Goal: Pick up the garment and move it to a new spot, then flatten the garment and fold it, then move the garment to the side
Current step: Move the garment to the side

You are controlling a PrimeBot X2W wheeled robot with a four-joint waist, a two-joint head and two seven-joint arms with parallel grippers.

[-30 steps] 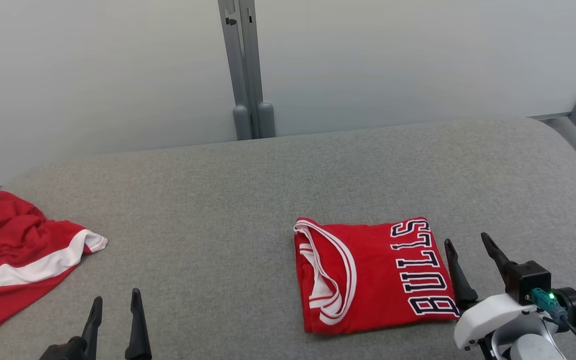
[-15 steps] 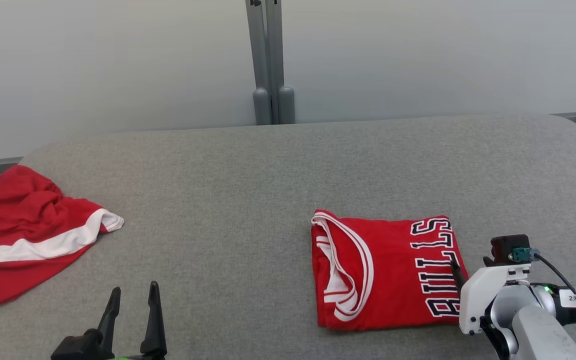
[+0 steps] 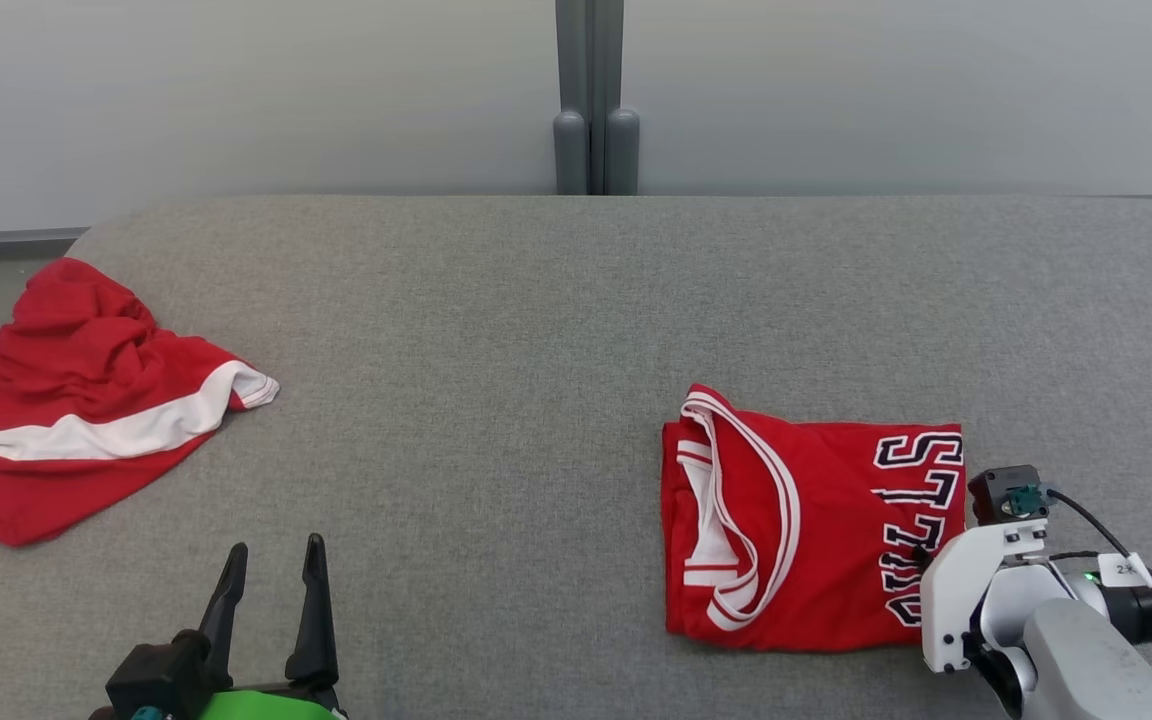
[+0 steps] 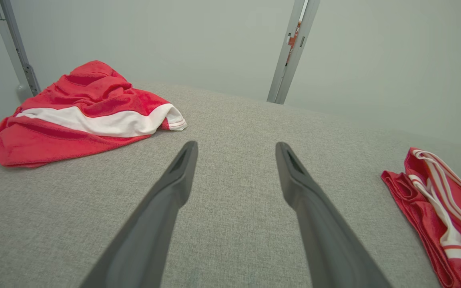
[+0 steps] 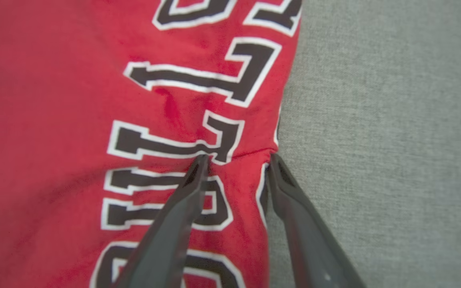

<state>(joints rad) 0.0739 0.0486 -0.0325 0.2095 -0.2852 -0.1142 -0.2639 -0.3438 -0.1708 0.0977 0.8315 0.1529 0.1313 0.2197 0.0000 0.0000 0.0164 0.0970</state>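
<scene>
A red jersey (image 3: 816, 520) (image 5: 74, 100), folded into a rectangle, lies flat on the near right part of a grey fabric-covered worktop (image 3: 486, 400). Its white-trimmed neckline faces left and dark BULLS lettering runs along its right side.

The right gripper (image 5: 238, 157) stands over the jersey's near right edge, its pale wrist partly covering the first letter in the head view. In the right wrist view, 1 finger presses on the lettering and the other sits at the hem, where the cloth meets the worktop. A small ridge of red fabric puckers between the 2 tips. The fingers stand partly apart around that ridge, and it cannot be told whether they have clamped on it.

Well to the left, at the near edge, the left gripper (image 3: 276, 545) (image 4: 236, 145) hovers over bare worktop. Its 2 fingers are spread wide with nothing between them, and they point toward the far side.

A second red-and-white garment (image 3: 86, 400) (image 4: 78, 116) lies crumpled at the far left end of the worktop, well apart from the jersey, a broad white stripe crossing it. Beyond the worktop's far edge, a grey post (image 3: 594, 100) rises against a pale wall (image 3: 236, 90).
</scene>
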